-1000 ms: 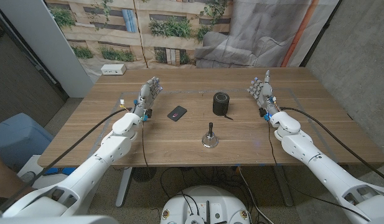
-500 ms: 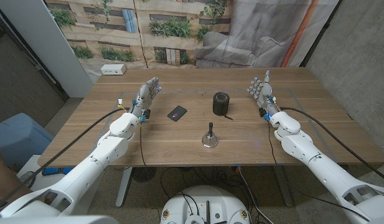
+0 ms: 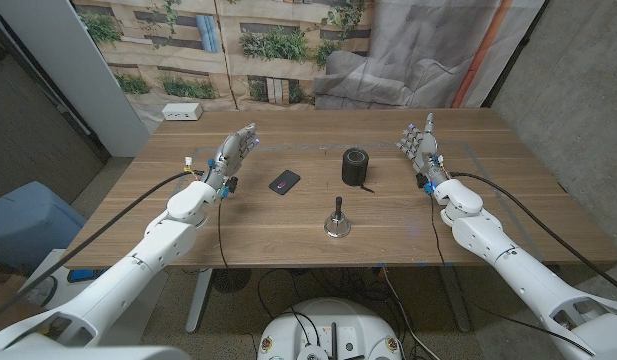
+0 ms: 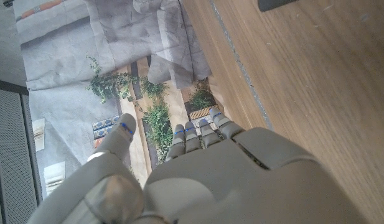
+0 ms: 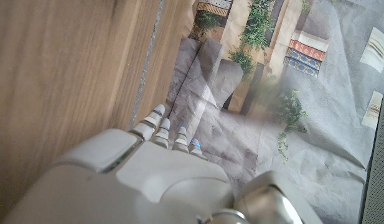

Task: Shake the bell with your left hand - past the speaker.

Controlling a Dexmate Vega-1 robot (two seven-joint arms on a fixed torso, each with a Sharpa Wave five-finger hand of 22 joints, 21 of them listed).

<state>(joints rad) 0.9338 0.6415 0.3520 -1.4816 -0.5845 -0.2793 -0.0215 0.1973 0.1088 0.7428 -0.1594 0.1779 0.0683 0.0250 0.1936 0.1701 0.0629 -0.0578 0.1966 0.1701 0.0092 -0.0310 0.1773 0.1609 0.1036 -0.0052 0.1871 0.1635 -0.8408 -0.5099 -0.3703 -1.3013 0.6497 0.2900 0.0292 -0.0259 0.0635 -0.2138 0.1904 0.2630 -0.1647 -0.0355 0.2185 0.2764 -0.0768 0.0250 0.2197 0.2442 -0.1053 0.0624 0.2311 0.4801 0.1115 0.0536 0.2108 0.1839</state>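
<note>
Bell first: from the head camera I see it standing upright on the wooden table, near the front edge and about midway between my two arms, a small silver hand bell with a dark handle. Behind it, toward the far side, sits the black cylindrical speaker, and to that speaker's left lies a dark phone flat on the wood. My left hand is up over the left part of the table, fingers straight and spread, holding nothing, well apart from the bell. My right hand is raised on the right side, fingers extended and empty too. A white power strip rests at the far left corner.

On the left wrist camera, my left hand shows its palm, fingers stretched out beside the table edge, nothing in them.

On the right wrist camera, my right hand looks the same, extended along the wood and empty.
</note>
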